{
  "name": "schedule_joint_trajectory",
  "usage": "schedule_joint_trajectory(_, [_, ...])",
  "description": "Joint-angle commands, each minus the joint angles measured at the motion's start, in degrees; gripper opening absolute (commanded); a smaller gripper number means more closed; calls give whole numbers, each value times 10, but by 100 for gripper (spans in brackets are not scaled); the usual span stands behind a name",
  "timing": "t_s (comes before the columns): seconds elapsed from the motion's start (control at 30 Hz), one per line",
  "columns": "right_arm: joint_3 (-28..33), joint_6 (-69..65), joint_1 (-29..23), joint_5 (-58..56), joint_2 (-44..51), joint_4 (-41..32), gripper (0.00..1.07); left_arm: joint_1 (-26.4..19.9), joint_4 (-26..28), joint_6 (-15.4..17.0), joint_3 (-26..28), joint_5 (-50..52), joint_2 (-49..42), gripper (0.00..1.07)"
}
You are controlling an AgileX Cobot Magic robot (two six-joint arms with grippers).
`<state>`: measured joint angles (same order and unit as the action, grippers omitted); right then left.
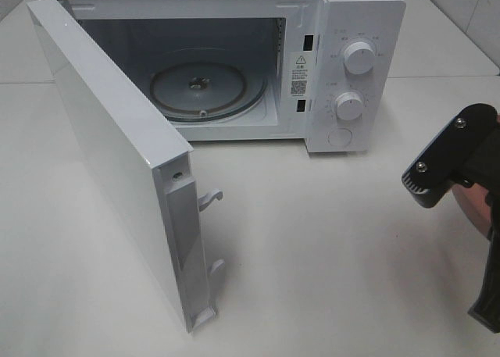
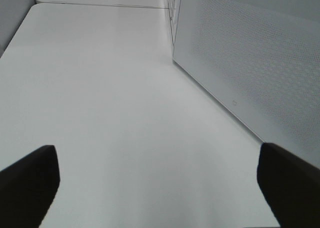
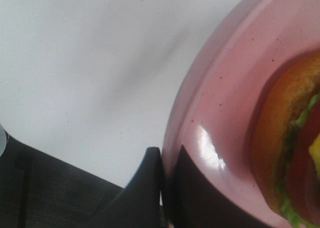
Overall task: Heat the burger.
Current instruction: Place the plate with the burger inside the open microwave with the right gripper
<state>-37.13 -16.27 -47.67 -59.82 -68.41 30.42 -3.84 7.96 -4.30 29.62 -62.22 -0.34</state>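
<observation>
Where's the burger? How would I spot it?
Look right of the white microwave, where the right tool pinches the rim of a pink plate. The burger sits on that plate: brown bun with green, red and yellow layers, the only food in view.

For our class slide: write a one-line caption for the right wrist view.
Black right pincer clamps the rim of a glossy pink round plate carrying a golden-bunned burger.

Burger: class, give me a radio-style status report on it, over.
Left gripper open, empty. Right gripper shut on pink plate rim, burger on the plate. Microwave door open, nothing seen blocking.
</observation>
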Motion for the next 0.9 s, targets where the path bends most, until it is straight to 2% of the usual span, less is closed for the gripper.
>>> schedule_joint_trajectory(0.03, [-1, 15, -23, -3, 6, 28, 0, -1, 3, 2, -2, 9, -7, 102])
schedule_joint_trajectory(0.13, [-1, 17, -39, 5, 6, 30, 0, -1, 3, 2, -2, 9, -7, 102])
schedule_joint_trajectory(0.4, [-1, 31, -40, 45, 6, 35, 0, -1, 3, 2, -2, 9, -7, 102])
schedule_joint_trajectory(0.43, [-1, 77, -40, 58, 6, 34, 0, -1, 3, 2, -2, 9, -7, 102])
schedule_joint_trajectory(0.53, [-1, 104, -40, 64, 6, 34, 0, -1, 3, 2, -2, 9, -7, 102])
schedule_joint_trajectory(0.6, [-1, 203, -40, 90, 6, 32, 1, -1, 3, 2, -2, 9, -7, 102])
schedule_joint_trajectory(0.7, [-1, 274, -40, 108, 6, 32, 2, -1, 3, 2, -2, 9, -7, 102])
schedule_joint_trajectory(0.8, [-1, 293, -40, 115, 6, 32, 2, -1, 3, 2, -2, 9, -7, 102])
schedule_joint_trajectory(0.9, [-1, 371, -40, 128, 6, 32, 3, -1, 3, 2, -2, 9, -7, 102])
